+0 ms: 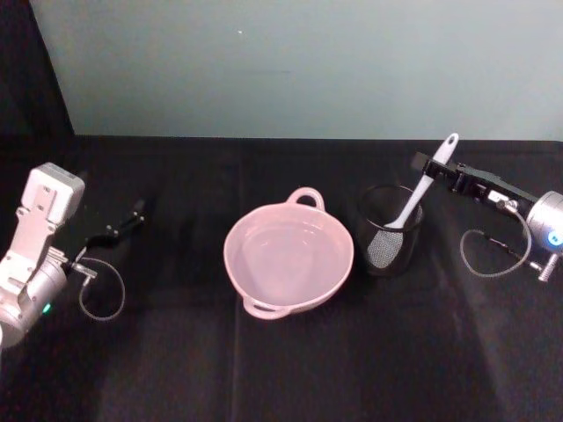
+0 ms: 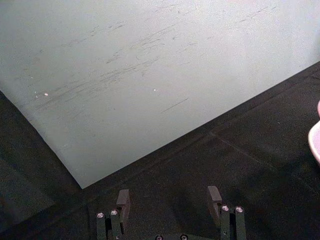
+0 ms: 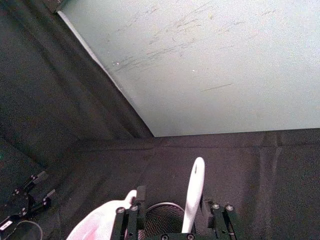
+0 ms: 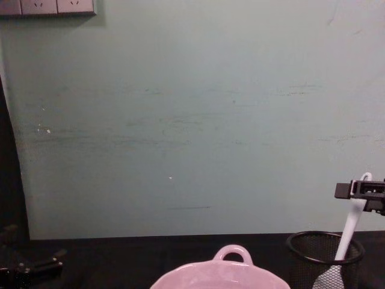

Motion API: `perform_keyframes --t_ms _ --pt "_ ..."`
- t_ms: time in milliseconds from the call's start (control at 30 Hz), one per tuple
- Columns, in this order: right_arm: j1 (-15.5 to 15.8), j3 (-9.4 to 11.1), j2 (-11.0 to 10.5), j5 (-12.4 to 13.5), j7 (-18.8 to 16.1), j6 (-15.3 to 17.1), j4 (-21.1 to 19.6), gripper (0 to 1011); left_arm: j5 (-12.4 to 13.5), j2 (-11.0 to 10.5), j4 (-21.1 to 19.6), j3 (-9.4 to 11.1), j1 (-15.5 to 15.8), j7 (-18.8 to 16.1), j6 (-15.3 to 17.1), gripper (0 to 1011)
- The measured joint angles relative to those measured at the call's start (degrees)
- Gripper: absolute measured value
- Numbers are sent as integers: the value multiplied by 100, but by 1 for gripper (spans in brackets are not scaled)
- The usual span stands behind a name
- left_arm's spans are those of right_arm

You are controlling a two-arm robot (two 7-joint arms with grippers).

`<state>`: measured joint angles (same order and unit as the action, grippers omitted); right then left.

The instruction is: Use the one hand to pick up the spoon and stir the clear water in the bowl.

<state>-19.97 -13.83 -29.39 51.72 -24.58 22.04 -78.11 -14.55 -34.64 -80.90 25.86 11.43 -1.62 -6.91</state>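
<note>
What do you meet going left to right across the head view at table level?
Left gripper → pink bowl → black mesh cup holding the white spoon → right gripper, its fingers either side of the spoon's handle.

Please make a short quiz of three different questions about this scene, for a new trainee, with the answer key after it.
1. True or false: the spoon lies flat on the table.
2. Which gripper is at the spoon handle? A) left gripper B) right gripper
3. Fill in: the spoon's blade stands inside the ____.

Key:
1. False. It stands tilted in the black mesh cup, handle up.
2. B. The right gripper is open, one finger on each side of the handle, as the right wrist view shows. The left gripper is open too, off to the left of the pink bowl.
3. Black mesh cup.
</note>
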Motion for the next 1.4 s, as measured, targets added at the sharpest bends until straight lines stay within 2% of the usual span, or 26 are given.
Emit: perform_keyframes --t_ms 33,67,300,367,467,500,567,600,733,800,867,967,1033,1067,1167,1267,1333,1400 --pt "0 1 0 -1 -2 1 -1 640 0 0 0 0 0 0 0 1011" --pt "0 1 0 -1 -2 1 -1 703 0 0 0 0 0 0 0 1011" --pt "0 2 0 -5 -2 5 -4 895 0 0 0 0 0 0 0 1011" --pt "-6 -63 -32 -97 2 -67 -10 951 0 0 0 0 0 0 0 1011" --pt "-13 -289 -167 -545 82 -460 -84 1000 0 0 0 0 0 0 0 1011" --pt "-5 -401 -252 -810 156 -686 -147 1002 0 0 0 0 0 0 0 1011" --pt "21 -502 -347 -1109 258 -907 -220 1002 0 0 0 0 0 0 0 1011" --pt "55 -566 -415 -1383 347 -1089 -289 1002 0 0 0 0 0 0 0 1011" --pt "228 -665 -616 -2135 704 -1548 -554 1002 0 0 0 0 0 0 0 1011" --pt "309 -658 -671 -2295 810 -1654 -658 1002 0 0 0 0 0 0 0 1011" --pt "442 -603 -733 -2437 945 -1757 -808 1002 0 0 0 0 0 0 0 1011" --pt "634 -489 -794 -2498 1070 -1839 -1004 1002 0 0 0 0 0 0 0 1011" --pt "895 -331 -843 -2550 1240 -1961 -1237 1003 0 0 0 0 0 0 0 1011" --pt "895 -331 -843 -2550 1240 -1961 -1237 1003 0 0 0 0 0 0 0 1011" --pt "1155 -157 -846 -2627 1459 -2152 -1396 1003 0 0 0 0 0 0 0 1011" --pt "1542 127 -727 -2650 1816 -2444 -1512 1002 0 0 0 0 0 0 0 1011" --pt "1610 175 -691 -2667 1894 -2524 -1515 1003 0 0 0 0 0 0 0 1011" --pt "1834 311 -522 -2767 2154 -2820 -1466 1002 0 0 0 0 0 0 0 1011"
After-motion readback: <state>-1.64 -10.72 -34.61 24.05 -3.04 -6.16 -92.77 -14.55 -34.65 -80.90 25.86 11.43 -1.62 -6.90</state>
